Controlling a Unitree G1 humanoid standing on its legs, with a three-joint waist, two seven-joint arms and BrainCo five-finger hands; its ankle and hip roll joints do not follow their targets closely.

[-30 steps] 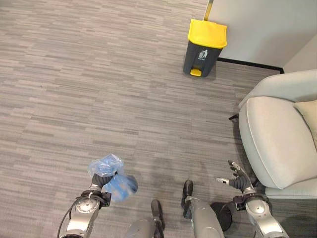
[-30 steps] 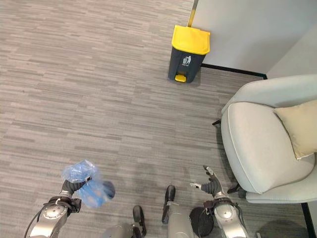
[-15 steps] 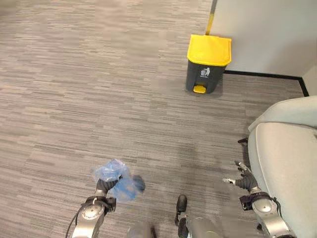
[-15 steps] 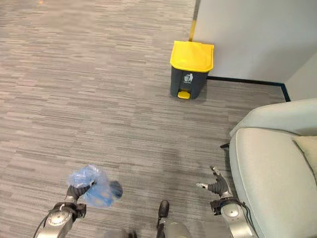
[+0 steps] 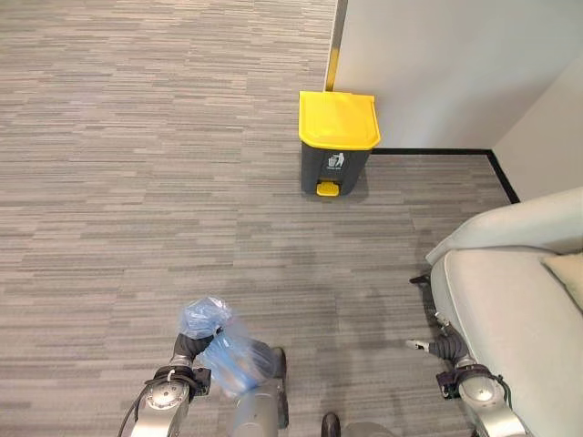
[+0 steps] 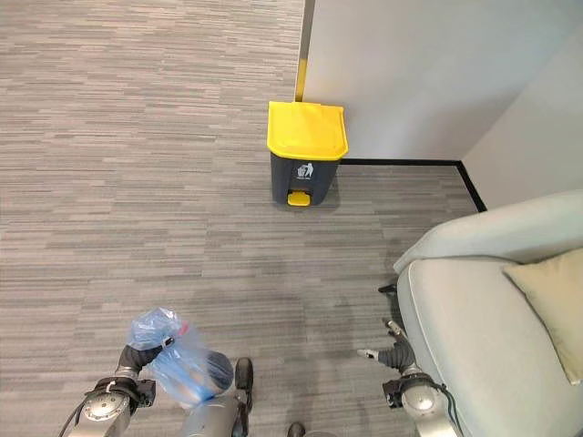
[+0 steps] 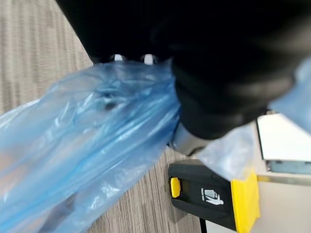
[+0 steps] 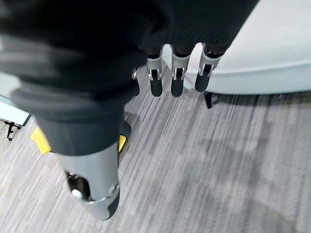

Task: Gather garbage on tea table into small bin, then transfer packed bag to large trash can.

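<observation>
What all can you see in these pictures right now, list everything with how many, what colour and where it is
Trash can: one, dark grey body with a yellow lid and yellow pedal, lid shut, standing on the floor against the wall ahead.
Garbage bag: one, translucent blue, hanging off the floor from the left hand.
Armchair: one, pale grey, on the robot's right.
Cushion: one, beige, lying on the armchair's seat.
Carpet: grey, streaked, covering the floor.
Wall: white with a dark skirting strip, behind the trash can.
Left hand: one, fingers curled round the bag's bunched neck, low on the robot's left.
Right hand: one, fingers relaxed and holding nothing, close beside the armchair.
</observation>
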